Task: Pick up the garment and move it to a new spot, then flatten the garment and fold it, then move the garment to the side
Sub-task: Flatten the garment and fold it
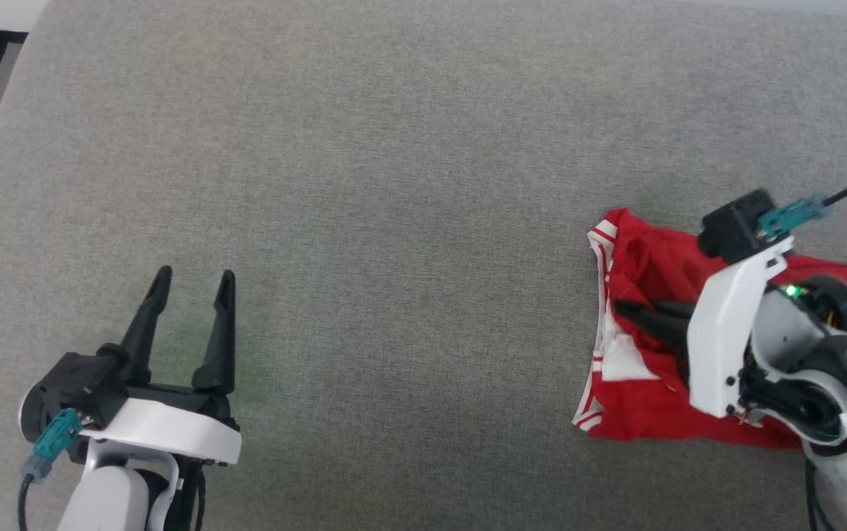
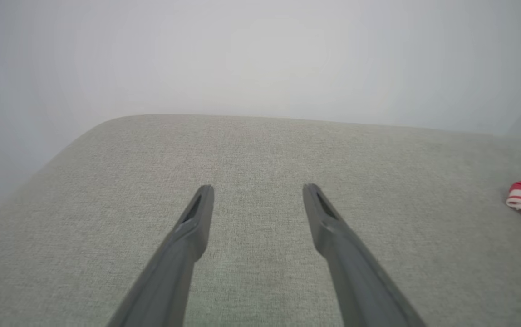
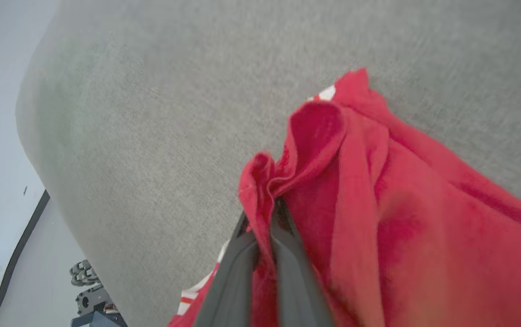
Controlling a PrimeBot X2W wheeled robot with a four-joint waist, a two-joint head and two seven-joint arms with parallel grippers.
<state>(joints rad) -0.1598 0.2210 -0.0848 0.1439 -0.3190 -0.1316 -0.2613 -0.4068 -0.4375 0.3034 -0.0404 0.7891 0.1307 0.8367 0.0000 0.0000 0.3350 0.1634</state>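
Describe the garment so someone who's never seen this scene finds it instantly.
On the grey upholstered surface, look to the robot's right side. The garment lies crumpled there, a fold pinched in the shut right gripper. It is bright red with white-and-red striped trim, against plain grey.

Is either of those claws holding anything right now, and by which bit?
The right gripper is shut on the garment, pinching a raised fold of its red cloth. The left gripper is open, holding nothing.
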